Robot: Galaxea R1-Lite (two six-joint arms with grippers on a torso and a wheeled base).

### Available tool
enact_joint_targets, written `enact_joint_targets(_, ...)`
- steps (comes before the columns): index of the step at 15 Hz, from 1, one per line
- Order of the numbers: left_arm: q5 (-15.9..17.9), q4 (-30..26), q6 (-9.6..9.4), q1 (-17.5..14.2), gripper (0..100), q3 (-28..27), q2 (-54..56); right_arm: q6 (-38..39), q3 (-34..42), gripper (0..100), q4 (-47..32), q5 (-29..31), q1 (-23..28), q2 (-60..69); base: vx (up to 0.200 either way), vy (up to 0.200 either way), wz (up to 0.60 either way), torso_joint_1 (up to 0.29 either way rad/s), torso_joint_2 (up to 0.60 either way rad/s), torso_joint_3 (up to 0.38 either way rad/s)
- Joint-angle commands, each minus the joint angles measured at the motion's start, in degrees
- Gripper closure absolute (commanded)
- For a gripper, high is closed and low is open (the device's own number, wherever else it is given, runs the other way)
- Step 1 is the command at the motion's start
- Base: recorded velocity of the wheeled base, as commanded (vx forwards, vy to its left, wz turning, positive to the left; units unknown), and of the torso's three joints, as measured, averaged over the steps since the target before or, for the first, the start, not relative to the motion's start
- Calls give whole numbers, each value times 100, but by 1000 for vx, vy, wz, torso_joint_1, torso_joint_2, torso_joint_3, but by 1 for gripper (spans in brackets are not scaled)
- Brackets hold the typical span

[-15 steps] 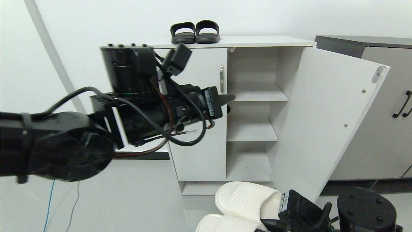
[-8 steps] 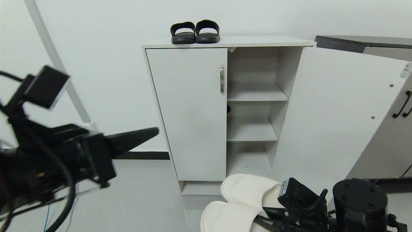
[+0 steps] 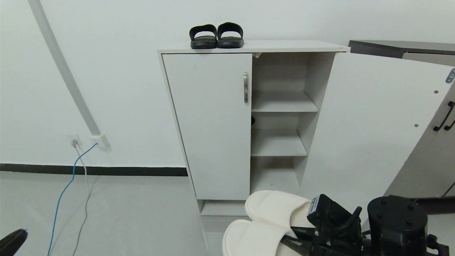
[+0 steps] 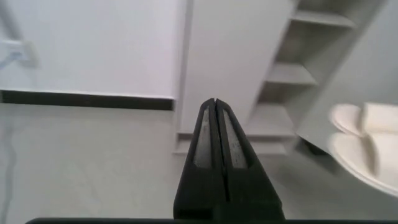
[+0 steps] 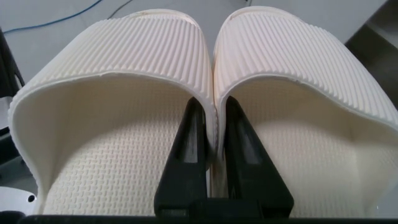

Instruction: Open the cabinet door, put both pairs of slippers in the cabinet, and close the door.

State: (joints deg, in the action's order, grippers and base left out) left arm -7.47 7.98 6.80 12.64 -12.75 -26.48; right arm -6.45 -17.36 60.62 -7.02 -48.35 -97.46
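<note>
**While my right pincer grips one pair, the other sits on the cabinet top**

As my right pincer [image 5: 213, 107] has one finger inside each of the two white slippers [image 3: 270, 220], it is clamped on their touching inner walls and holds them side by side. They are low in front of the cabinet [image 3: 284, 45], toes toward it, off the floor. My wrist covers their heel ends in the head view, and the frame's lower edge cuts off the nearer slipper.

Two black slippers [image 3: 217, 35] stand side by side on the cabinet top, above the left door [image 3: 209, 124], heels toward me.

That cabinet has two doors. The left one is shut, with one metal handle [image 3: 245, 88]. The right door [image 3: 366, 135] is swung wide open. Inside I count two shelves [image 3: 282, 103] and three compartments. A small dark spot at the back of the middle one is too small to make out.

My left pincer [image 4: 214, 106] has its fingers pressed together on nothing, down low over the floor [image 3: 142, 213], well left of the cabinet.

Two cables, one blue [image 3: 64, 192], run from the wall socket [image 3: 73, 138]. A grey cabinet [image 3: 426, 160] stands behind the open door, which covers part of it.
</note>
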Motion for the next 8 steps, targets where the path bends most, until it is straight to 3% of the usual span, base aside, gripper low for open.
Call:
enact_joint_targets(1, -158, -139, -91, -1009, 100, 748, 1426, -6, 4, 100, 2, 8, 1, 8, 0, 0, 0, 0, 0, 0)
enact_joint_targets(3, -105, -359, -276, -1625, 100, 1047, 2085, -23, 4, 100, 2, 8, -8, -1, 0, 0, 0, 0, 0, 0)
enact_joint_targets(6, -61, -473, -285, -1677, 100, 1275, 2173, -23, 13, 100, 2, 8, -8, 8, 0, 0, 0, 0, 0, 0)
enact_joint_targets(7, 158, -561, -346, -1677, 100, 1275, 2173, -23, 13, 100, 2, 8, -8, 17, 0, 0, 0, 0, 0, 0)
enact_joint_targets(8, 607, -579, -487, -1677, 100, 1275, 2173, -23, 13, 100, 2, 8, -17, 17, 0, 0, 0, 0, 0, 0)
